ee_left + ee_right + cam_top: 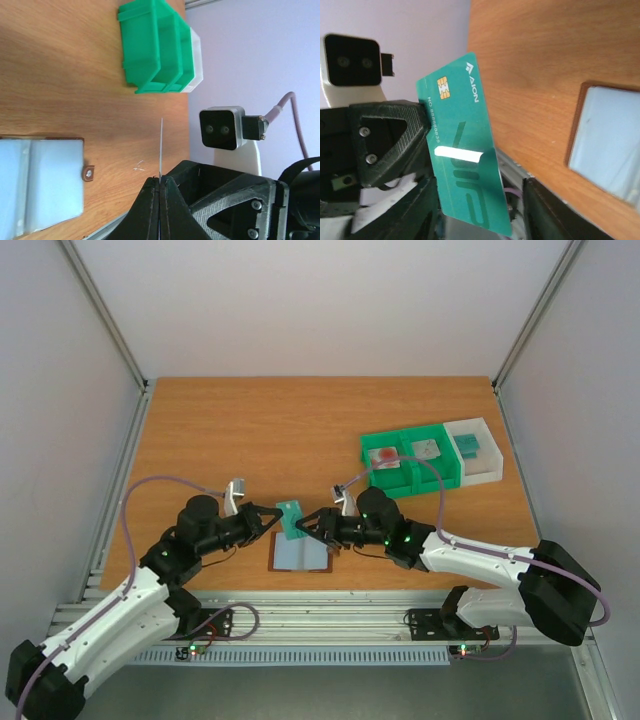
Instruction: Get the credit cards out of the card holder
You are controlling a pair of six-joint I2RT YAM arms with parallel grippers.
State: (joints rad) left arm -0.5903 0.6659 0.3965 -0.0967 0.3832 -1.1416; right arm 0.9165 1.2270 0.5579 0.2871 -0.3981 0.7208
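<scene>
wooden table (250,430) bears the open card holder (301,553) near its front edge, where the left gripper (279,516) pinches a teal card (462,150) upright, the right gripper (307,526) spread about it.

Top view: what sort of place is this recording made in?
Probably a lab test cell: a wooden table boxed in by plain white walls and aluminium posts, two robot arms bolted to a rail at its edge.

Crowding the air over the open card holder (300,556) with the left gripper (279,517) and right gripper (311,525), nearly meeting at the raised teal card (291,514). Leaving the table (250,430) bare behind and to the left. Walling the far right corner with the green and white bins (430,455).
</scene>
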